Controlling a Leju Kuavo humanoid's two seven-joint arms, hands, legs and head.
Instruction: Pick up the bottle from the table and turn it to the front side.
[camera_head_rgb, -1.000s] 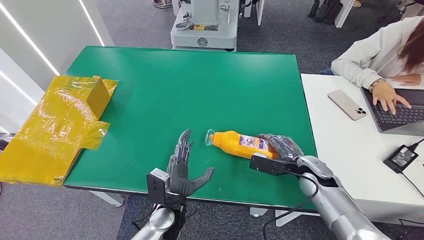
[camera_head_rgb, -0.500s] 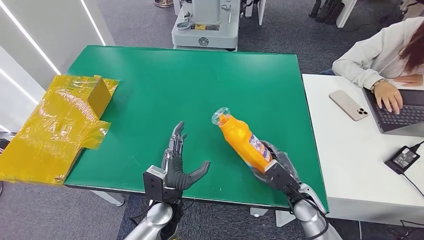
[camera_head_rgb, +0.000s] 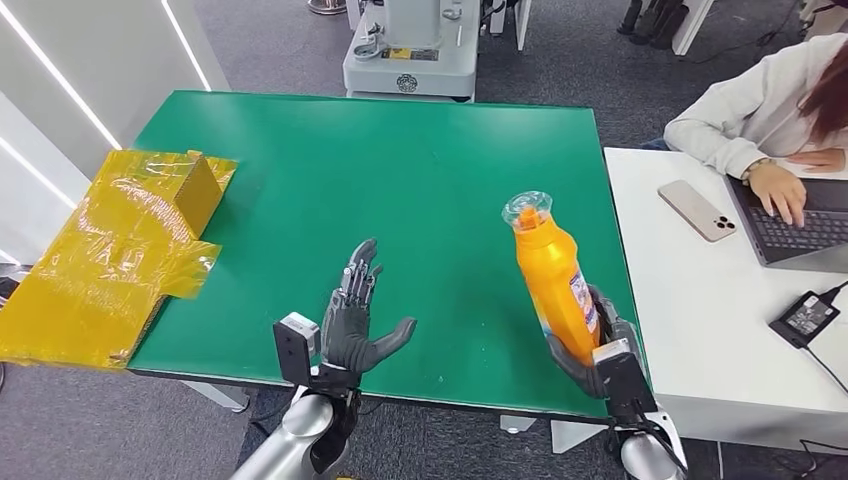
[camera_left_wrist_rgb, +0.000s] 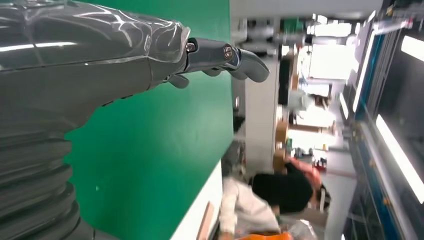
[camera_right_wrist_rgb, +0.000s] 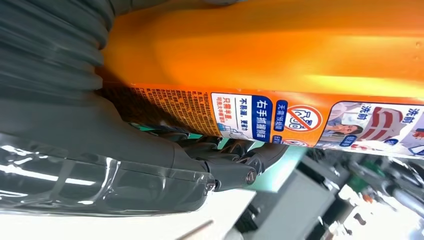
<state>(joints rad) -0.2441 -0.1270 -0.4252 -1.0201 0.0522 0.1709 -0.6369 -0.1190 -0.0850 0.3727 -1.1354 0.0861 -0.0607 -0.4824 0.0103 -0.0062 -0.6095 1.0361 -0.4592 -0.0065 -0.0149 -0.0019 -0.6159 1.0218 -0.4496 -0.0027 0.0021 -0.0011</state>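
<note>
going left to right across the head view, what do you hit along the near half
yellow box → left robot hand → orange bottle held in the right robot hand → phone → laptop

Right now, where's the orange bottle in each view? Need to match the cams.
Head view: orange bottle near upright, gripped at its base by the right robot hand, over the green table, near its right edge.
Left wrist view: just its top showing at the bottom edge, right of centre.
Right wrist view: orange bottle close up, label visible.
Shared landmark: the green table.
</note>
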